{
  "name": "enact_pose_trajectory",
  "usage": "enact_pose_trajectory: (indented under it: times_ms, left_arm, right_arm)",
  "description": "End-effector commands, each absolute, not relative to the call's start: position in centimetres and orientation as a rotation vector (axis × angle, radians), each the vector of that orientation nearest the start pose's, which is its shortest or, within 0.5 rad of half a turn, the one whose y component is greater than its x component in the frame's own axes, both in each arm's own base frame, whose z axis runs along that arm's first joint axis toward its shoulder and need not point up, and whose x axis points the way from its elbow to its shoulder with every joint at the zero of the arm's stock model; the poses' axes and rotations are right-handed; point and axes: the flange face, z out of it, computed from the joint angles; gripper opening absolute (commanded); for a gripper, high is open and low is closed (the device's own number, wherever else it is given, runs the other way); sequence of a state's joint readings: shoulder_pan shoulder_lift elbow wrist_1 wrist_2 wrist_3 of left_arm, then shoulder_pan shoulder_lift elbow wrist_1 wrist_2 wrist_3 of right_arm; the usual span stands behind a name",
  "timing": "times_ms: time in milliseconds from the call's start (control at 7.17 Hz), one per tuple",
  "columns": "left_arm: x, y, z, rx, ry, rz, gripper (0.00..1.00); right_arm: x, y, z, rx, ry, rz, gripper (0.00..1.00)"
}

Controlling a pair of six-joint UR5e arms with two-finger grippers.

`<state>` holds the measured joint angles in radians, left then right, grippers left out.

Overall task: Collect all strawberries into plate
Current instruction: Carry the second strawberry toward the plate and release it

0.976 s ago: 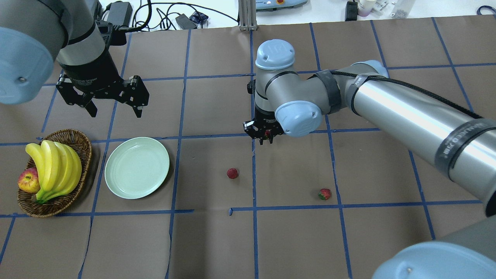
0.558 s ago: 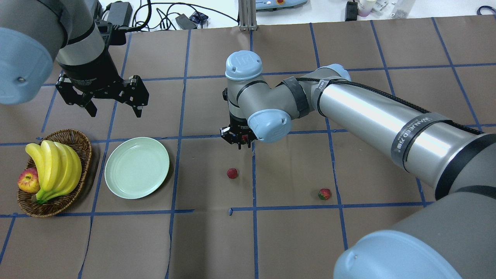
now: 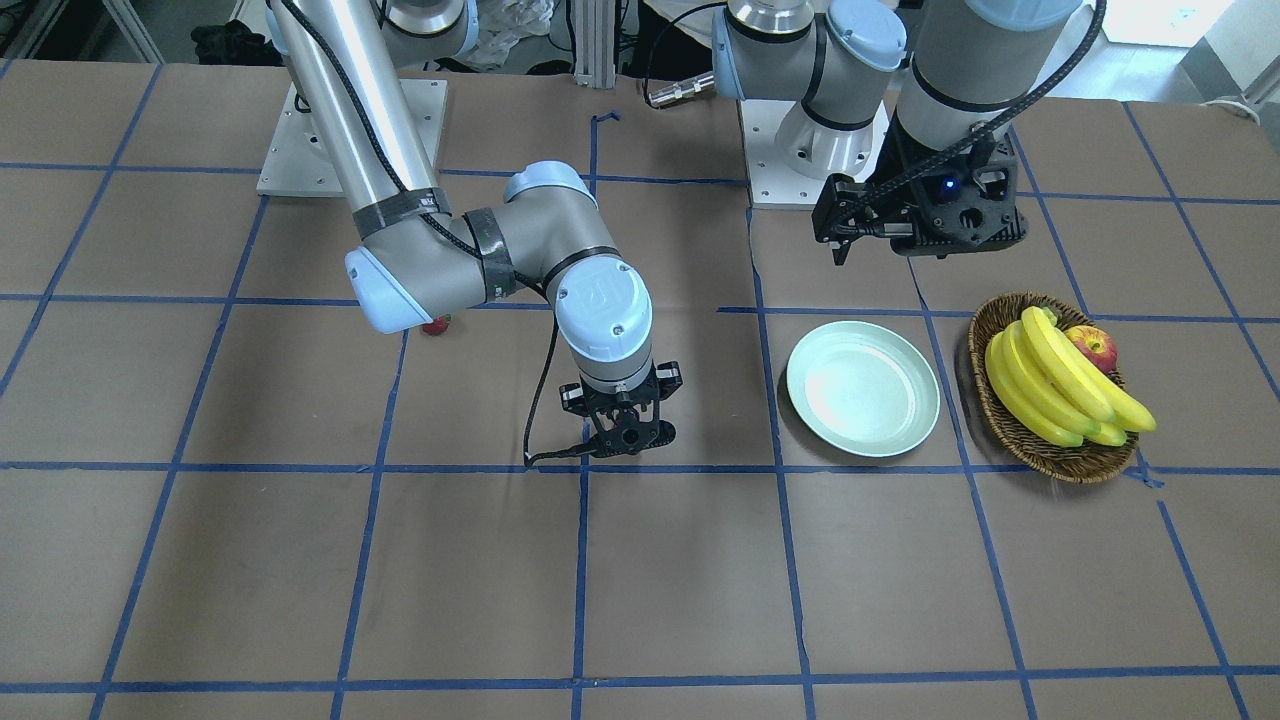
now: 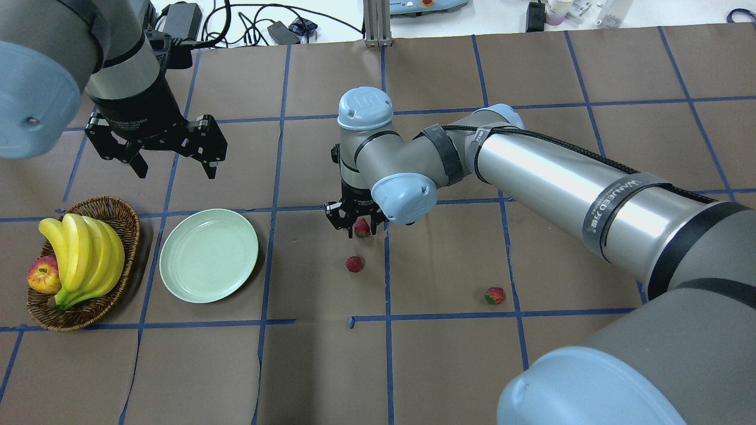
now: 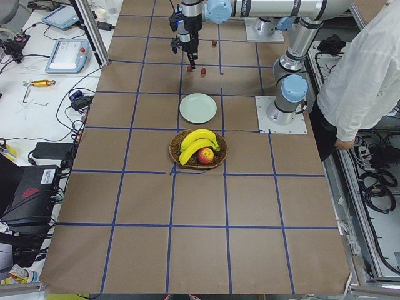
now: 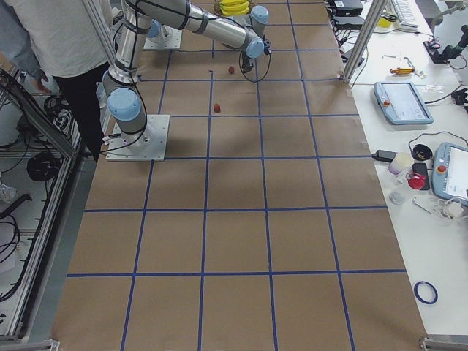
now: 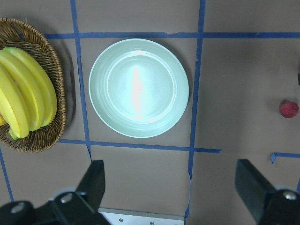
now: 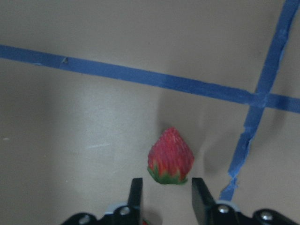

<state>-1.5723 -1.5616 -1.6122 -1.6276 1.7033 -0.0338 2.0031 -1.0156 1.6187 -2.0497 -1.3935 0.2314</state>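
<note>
Silver-grey tubes with pale blue joint caps [image 4: 365,108] are seen on both arms, and a black cable [image 4: 567,145] is strapped along the right arm [image 4: 549,177].
</note>
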Motion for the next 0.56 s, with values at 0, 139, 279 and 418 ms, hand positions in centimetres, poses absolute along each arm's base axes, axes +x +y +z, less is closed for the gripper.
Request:
enact_pose_trajectory:
  times_ms: [0, 139, 279, 418]
  left_arm:
    - [-12.1, -47.8, 46.8, -0.039, 3.002, 0.13, 1.0]
    - [-12.0, -47.8, 46.7, -0.039, 3.0, 0.132, 1.0]
    - [-12.0, -47.8, 46.7, -0.039, 2.996, 0.132, 1.0]
    - [-12.0, -47.8, 46.7, -0.039, 2.996, 0.132, 1.0]
  right_arm:
    - [40.2, -51.2, 19.5, -0.309, 2.992, 0.255, 1.0]
    - [39.9, -51.4, 20.8, -0.32, 3.0, 0.229, 1.0]
    - [38.2, -51.7, 22.7, -0.361, 3.07, 0.218, 1.0]
    - [36.1, -51.0, 24.9, -0.453, 3.116, 0.283, 1.0]
